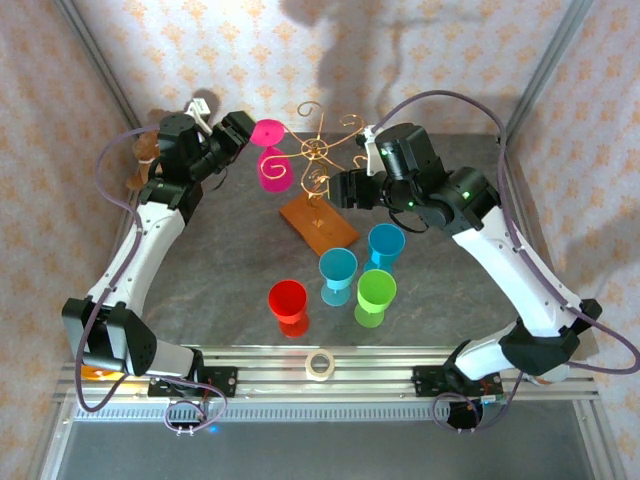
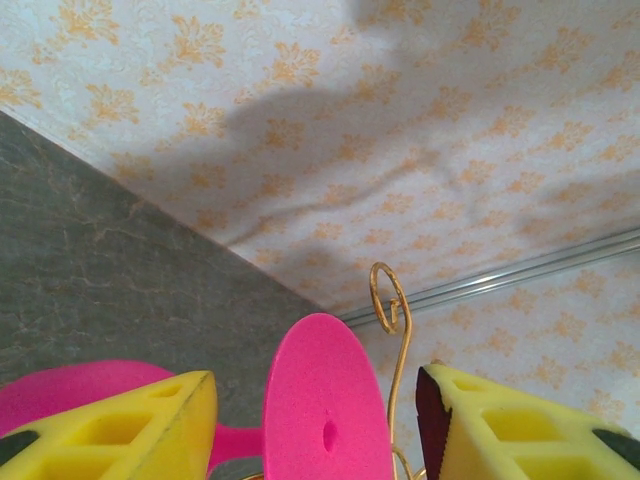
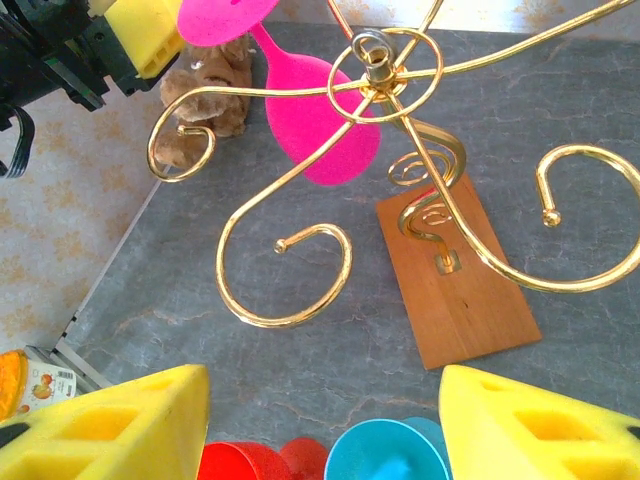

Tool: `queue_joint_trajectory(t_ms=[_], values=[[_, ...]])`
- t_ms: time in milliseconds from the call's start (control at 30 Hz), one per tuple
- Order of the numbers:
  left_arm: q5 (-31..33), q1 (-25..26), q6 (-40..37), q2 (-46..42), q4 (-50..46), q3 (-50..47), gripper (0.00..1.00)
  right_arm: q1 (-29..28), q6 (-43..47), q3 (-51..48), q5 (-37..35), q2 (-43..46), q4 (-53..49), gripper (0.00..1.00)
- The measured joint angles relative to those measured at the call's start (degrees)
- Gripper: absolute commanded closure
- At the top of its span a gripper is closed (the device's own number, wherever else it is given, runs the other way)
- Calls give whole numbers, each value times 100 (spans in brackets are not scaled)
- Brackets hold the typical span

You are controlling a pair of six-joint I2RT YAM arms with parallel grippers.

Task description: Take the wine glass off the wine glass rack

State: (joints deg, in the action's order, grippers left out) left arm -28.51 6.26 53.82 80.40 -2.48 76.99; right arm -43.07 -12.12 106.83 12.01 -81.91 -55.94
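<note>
A pink wine glass (image 1: 271, 170) hangs upside down from a scroll arm of the copper-gold wine glass rack (image 1: 318, 150), which stands on its wooden base (image 1: 318, 222). My left gripper (image 1: 240, 135) is at the glass's foot. In the left wrist view the round pink foot (image 2: 325, 410) stands between the yellow fingers (image 2: 150, 430), next to a gold scroll tip (image 2: 390, 300), with a gap on both sides. My right gripper (image 1: 345, 190) hovers open beside the rack. Its wrist view shows the rack hub (image 3: 375, 75), the pink bowl (image 3: 315, 125) and nothing between its fingers (image 3: 110, 430).
Standing in front of the rack are a red cup (image 1: 288, 300), two blue cups (image 1: 337, 270) (image 1: 386, 245) and a green one (image 1: 376, 293). A tape roll (image 1: 320, 365) lies on the near rail. A brown plush (image 1: 147, 150) sits at the back left by the wall.
</note>
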Motion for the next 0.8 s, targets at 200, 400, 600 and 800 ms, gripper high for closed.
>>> queue_joint_trajectory(t_ms=[200,400,600,800], values=[[-111,0,33,15,59,0,48,0,-2,20,0,-2,-4,38],[-129,0,35,133,57,0,50,0,-4,20,0,0,-4,37],[-129,28,31,214,55,13,50,0,-2,20,-2,0,-4,37],[-129,92,15,227,42,35,52,0,-2,17,-17,0,-4,37]])
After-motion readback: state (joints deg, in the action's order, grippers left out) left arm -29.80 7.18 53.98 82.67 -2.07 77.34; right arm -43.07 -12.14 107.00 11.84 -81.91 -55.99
